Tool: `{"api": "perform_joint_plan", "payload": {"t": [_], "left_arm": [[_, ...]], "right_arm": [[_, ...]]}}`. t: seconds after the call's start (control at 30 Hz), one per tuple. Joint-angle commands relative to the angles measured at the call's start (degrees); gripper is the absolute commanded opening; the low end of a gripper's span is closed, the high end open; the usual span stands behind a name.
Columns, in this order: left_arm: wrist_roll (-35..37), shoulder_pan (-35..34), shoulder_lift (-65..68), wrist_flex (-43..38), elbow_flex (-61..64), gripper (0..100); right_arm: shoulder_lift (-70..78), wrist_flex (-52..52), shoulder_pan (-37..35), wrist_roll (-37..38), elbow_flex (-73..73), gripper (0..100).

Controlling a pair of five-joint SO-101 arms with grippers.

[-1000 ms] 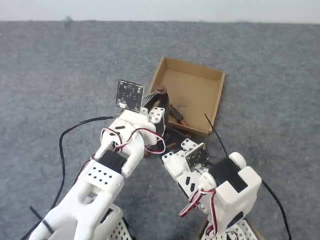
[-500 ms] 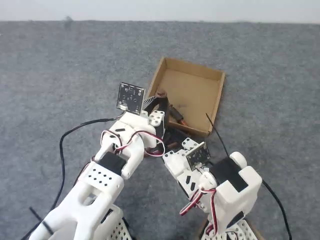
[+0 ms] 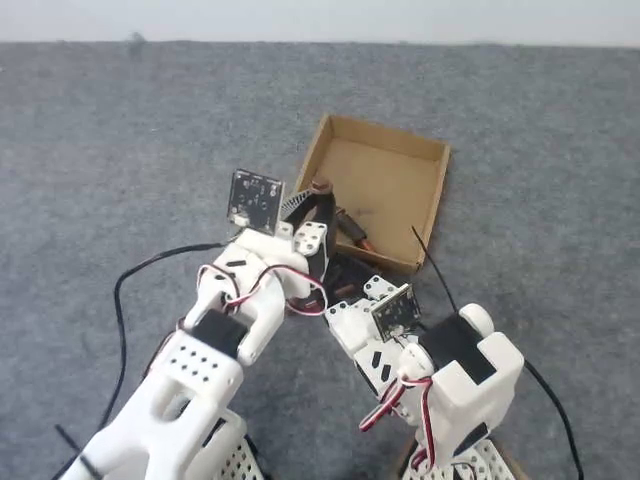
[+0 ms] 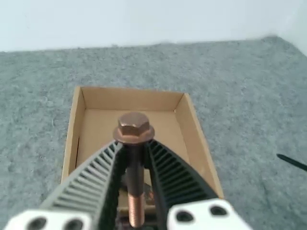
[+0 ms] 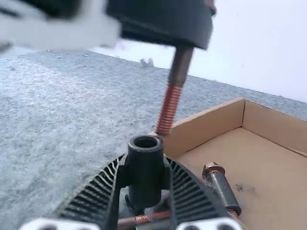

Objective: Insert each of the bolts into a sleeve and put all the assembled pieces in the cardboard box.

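Left wrist view: left claw [image 4: 133,149] is pinching a copper bolt [image 4: 134,128] by the shank just under the hex head, with the threaded end pointing down. Both ribbed fingers [image 4: 98,172] press on the shank.

Right wrist view: right claw [image 5: 145,164] is clamped on a black sleeve [image 5: 145,149]. The sleeve stands upright with its open bore facing up. The bolt hangs above it, slightly tilted. Its thread tip sits just over the far rim of the bore and is not inside it.

Both claws meet at the near corner of the cardboard box [image 3: 385,135], just outside its wall. One assembled piece [image 5: 219,186], a bolt in a sleeve, lies flat on the box floor near that corner. A second copper thread shows low behind the right claw; can't tell what it belongs to.

The box sits flat on the bench [image 3: 120,130], which is covered edge to edge in grey short-pile carpet. A black cable [image 3: 125,300] loops over the carpet beside the left arm. A plain white wall [image 3: 300,20] runs along the far edge of the bench.
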Motion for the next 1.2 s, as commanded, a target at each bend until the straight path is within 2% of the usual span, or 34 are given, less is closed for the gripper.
{"api": "perform_joint_plan", "payload": {"t": [0.0,0.67,0.83,1.17], "left_arm": [[0.62,0.88,-7.38,3.34,-0.22,1],[0.70,2.90,-9.85,3.43,3.82,1],[0.70,2.90,-9.85,-0.62,5.76,1],[0.70,2.90,-9.76,-1.05,5.93,1]], "right_arm": [[-2.59,0.22,1.54,0.70,-1.76,0.6],[-3.21,-0.22,2.95,1.05,-0.97,0.6],[-3.30,-0.31,2.95,1.05,-0.70,0.6],[-3.38,-0.40,1.71,1.14,0.18,0.6]]}}
